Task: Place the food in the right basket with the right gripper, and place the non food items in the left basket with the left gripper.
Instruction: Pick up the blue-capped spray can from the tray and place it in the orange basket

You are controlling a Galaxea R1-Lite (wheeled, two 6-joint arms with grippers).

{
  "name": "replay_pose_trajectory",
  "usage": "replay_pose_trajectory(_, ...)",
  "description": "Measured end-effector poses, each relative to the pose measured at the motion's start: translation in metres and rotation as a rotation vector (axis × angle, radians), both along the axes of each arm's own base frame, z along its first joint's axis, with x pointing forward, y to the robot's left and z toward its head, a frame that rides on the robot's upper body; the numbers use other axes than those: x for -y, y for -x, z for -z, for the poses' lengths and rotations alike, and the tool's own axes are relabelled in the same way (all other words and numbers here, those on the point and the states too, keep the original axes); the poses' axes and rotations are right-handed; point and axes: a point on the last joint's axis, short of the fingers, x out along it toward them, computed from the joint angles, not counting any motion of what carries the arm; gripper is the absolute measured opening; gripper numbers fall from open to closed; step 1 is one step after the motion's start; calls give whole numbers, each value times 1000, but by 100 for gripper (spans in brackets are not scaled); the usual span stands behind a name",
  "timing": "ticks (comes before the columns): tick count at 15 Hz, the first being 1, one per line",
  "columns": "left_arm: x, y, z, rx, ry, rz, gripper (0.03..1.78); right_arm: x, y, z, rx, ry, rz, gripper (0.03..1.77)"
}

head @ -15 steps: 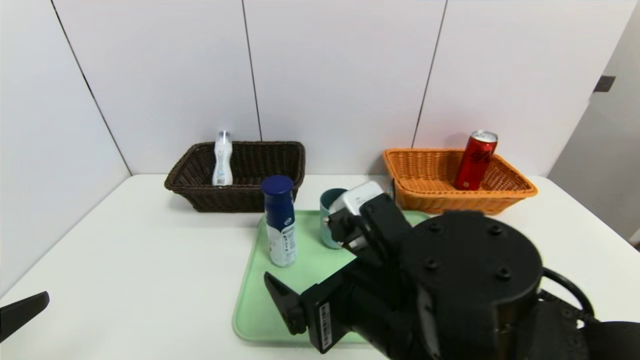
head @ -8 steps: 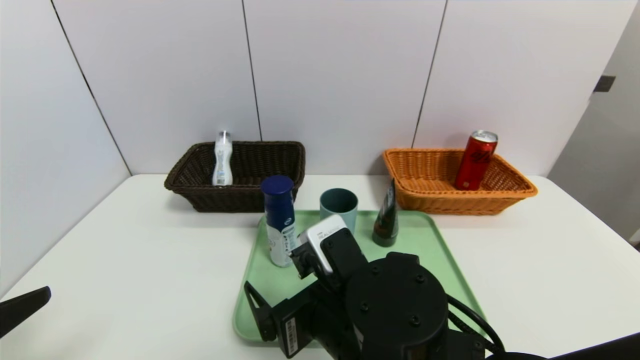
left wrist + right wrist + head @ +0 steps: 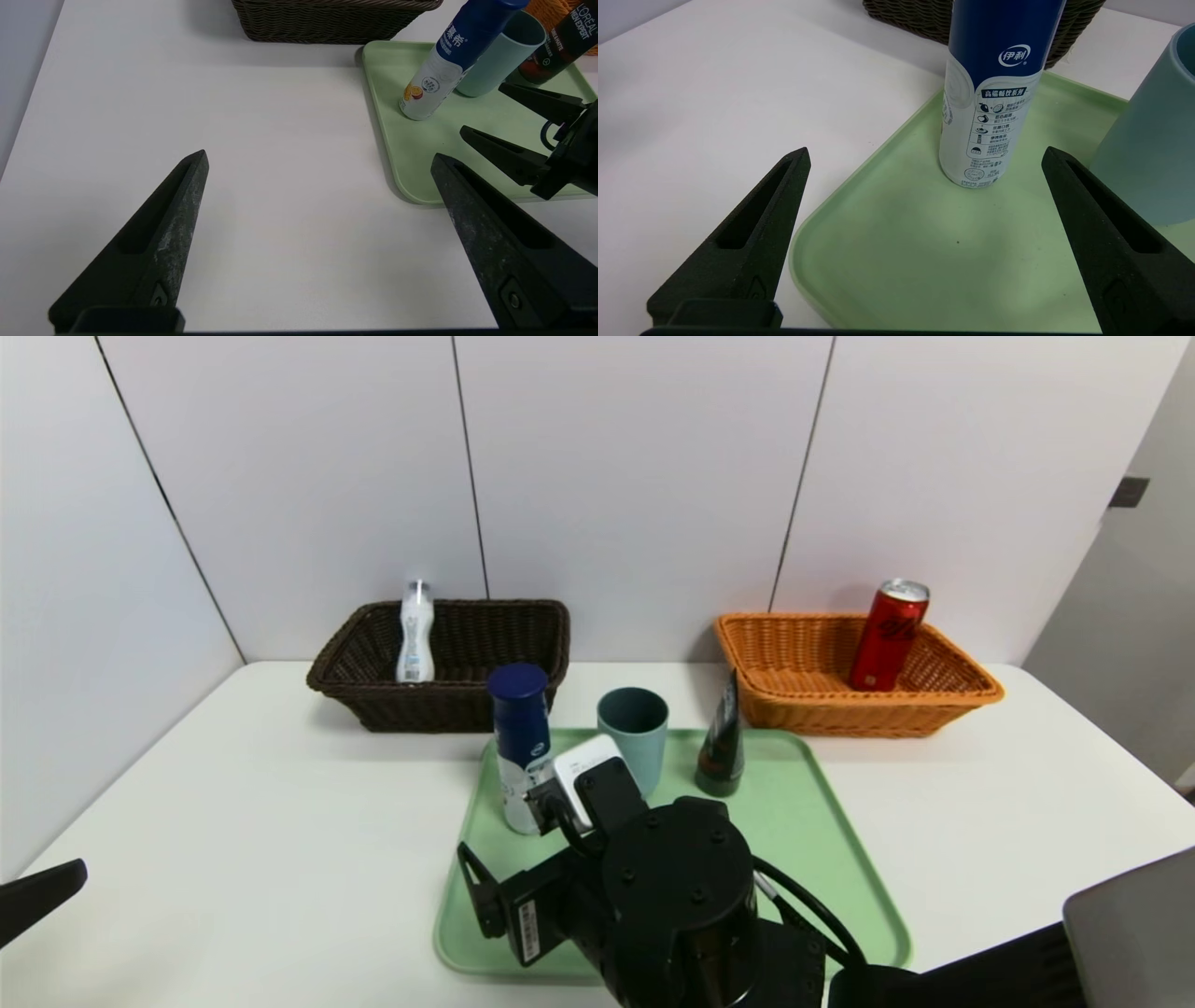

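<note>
The white-and-blue bottle [image 3: 520, 737] [image 3: 992, 93] stands upright at the green tray's [image 3: 803, 831] back left corner. My right gripper [image 3: 924, 154] hangs open low over the tray and faces this bottle. The bottle stands just beyond the fingertips, with nothing between them. Beside the bottle stand the teal cup [image 3: 635, 723] and the dark tube [image 3: 722, 747]. A red can [image 3: 887, 635] leans in the orange basket [image 3: 803, 695]. The clear whitish bottle [image 3: 415, 635] stands in the dark brown basket [image 3: 485, 700]. My left gripper [image 3: 319, 156] is open over bare table at the near left.
White wall panels close off the table at the back and on the left. The tray lies mid-table in front of both baskets. In the head view my right arm [image 3: 672, 915] covers the tray's near part.
My right arm has swung back from in front of the orange basket, leftward and nearer, and now faces the blue-capped bottle. The dark tube has come into view. The left arm stays put.
</note>
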Motion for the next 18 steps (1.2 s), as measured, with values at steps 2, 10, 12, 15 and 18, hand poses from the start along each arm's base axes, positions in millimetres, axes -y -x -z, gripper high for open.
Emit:
replay_pose_trajectory(2, 0, 0, -1, 3, 1, 0, 169, -4, -7, 2, 3, -3, 12, 171)
replay_pose_trajectory(10, 1, -2, -9, 21, 4, 1, 169, -19, -33, 12, 16, -10, 49, 171)
replay_pose_trajectory(12, 1, -2, -10, 21, 4, 1, 169, -21, -40, 13, 21, -10, 60, 171)
replay_pose_trajectory(15, 1, -2, -12, 28, 4, 2, 169, -23, -49, 15, 33, -17, 75, 171)
replay_pose_trajectory(18, 1, -3, -15, 33, 6, 3, 169, -26, -57, 15, 43, -23, 86, 171)
